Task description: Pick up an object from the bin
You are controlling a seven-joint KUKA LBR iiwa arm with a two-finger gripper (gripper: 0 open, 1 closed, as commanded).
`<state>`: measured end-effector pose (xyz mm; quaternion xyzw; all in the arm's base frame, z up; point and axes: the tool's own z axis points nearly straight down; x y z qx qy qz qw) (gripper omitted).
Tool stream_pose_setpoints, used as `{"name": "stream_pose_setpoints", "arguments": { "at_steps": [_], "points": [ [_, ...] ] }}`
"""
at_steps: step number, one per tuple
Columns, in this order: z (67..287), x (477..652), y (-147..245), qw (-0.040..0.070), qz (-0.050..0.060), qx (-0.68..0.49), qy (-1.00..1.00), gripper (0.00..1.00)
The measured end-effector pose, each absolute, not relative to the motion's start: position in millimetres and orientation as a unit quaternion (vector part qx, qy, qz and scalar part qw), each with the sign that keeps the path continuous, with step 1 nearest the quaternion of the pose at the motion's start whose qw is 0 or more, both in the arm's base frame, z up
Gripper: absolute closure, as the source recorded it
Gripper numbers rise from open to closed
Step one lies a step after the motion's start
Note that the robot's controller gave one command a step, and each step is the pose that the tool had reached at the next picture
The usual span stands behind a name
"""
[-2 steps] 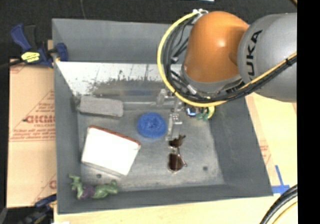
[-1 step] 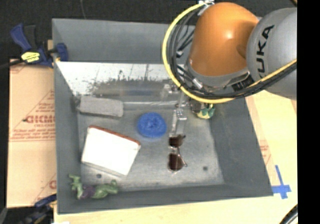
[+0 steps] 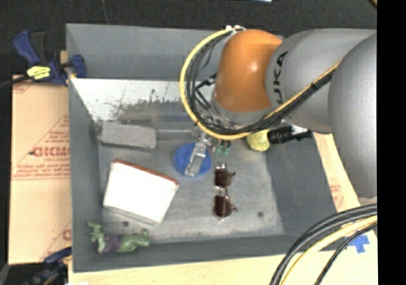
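My gripper (image 3: 200, 158) hangs below the orange wrist cover, low in the middle of the bin, with its tip over a blue round disc (image 3: 185, 159). A pair of dark brown sunglasses (image 3: 222, 192) lies just to the right and nearer the front. Close to the gripper's right side sits a small teal piece (image 3: 222, 148), and I cannot tell what it is. A yellow-green ball (image 3: 258, 141) with a black marker (image 3: 288, 133) beside it lies further right, partly under the arm.
A grey block (image 3: 127, 135) lies at the back left. A white box with a red edge (image 3: 139, 192) is at the front left, and a green toy figure (image 3: 118, 238) sits in the front left corner. The arm covers the bin's back right.
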<state>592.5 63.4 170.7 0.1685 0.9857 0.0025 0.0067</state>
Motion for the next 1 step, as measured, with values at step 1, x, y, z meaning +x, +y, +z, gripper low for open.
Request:
{"name": "stream_pose_setpoints", "arguments": {
  "at_steps": [1],
  "points": [
    [228.6, 597.0, 92.6, 0.01, 0.002, 0.039, 0.999, 1.0]
  ]
}}
